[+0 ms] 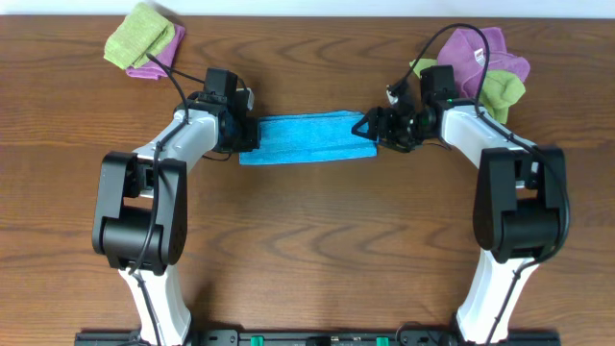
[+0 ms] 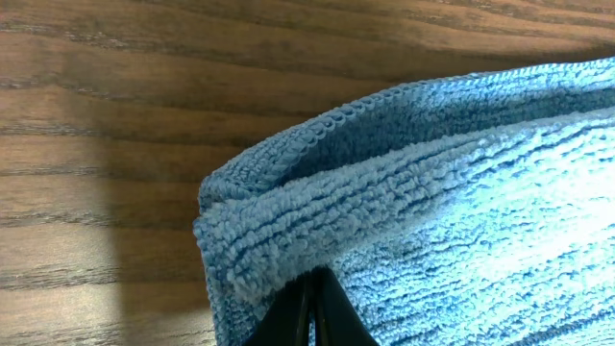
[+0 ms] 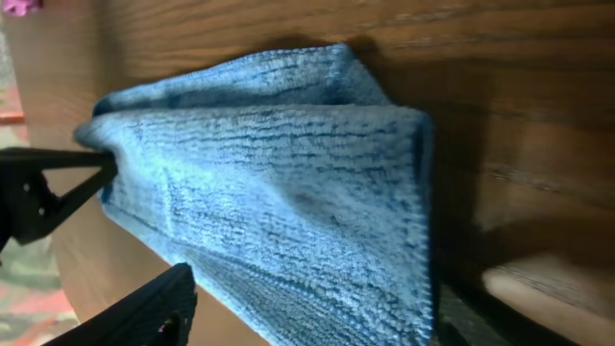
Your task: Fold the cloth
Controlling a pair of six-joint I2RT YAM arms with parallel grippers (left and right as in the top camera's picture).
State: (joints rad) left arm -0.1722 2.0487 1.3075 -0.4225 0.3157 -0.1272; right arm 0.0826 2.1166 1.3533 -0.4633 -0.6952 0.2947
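Cloth [image 1: 307, 139], bright blue, attended at both ends.

Starting at the left gripper [image 2: 312, 306]: was closed tight, tips together, at the doubled edge of the cloth's left end. Looked clamped on those layers rather than merely resting on them, since the edge puckered up around the tips at the bottom of the left wrist frame.

Next, at the right gripper [image 3: 149, 221]: stood apart and was clamped on nothing. Had both fingertips at the bottom of the right wrist frame, one on either side of the cloth, with the cloth's right end between them.

Outward from there: lay as a narrow band across the upper middle of the overhead frame, on the wooden surface [image 1: 307, 240], reaching from one gripper to the other. Showed stacked layers along its long edges.

Further out, well apart from the band: sat bunched a lime-green and purple bundle [image 1: 144, 40] in the upper left of the overhead frame, and a second such bundle [image 1: 485, 65] in the upper right.

As a judgement, roughly halfway. Lengthwise folding seemed done, going by the layered strip. Left to do, most likely: bringing one short end over onto the other, then squaring the edges and letting go.
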